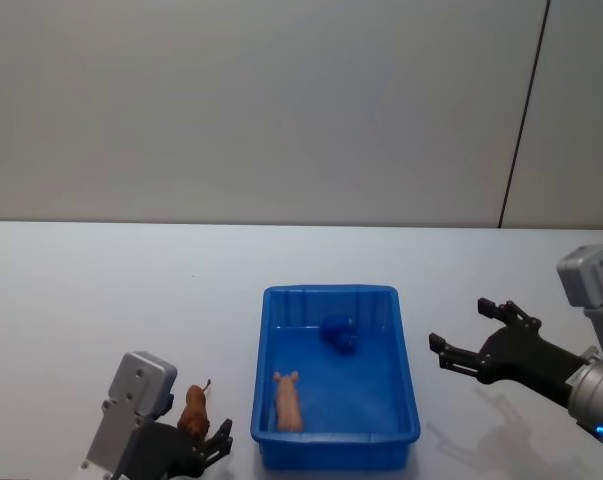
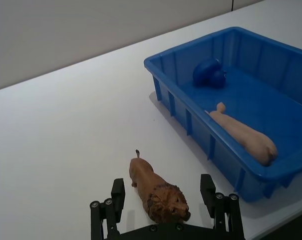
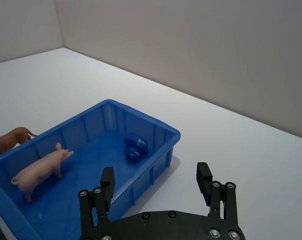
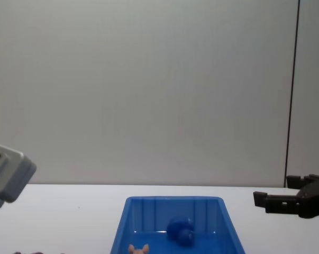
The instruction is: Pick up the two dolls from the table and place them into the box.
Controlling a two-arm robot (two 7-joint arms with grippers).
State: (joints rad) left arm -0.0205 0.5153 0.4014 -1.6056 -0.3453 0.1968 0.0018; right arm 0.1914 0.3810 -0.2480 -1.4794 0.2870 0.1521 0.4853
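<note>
Lion toy lies between the left gripper's spread fingers, just left of the box.

The box [image 1: 408,405] holds a blue plush [image 1: 338,333] and pink pig [image 1: 288,400]. The lion [image 2: 157,190] lies on the table [image 1: 101,290], long axis running away from the open left gripper [image 2: 164,196]; the right gripper [image 1: 468,345] hovers open, farther off.

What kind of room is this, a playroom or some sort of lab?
Probably a robot test lab: a bare white table before plain grey walls, holding just a blue bin and toy animals, with two open grippers beside it.
</note>
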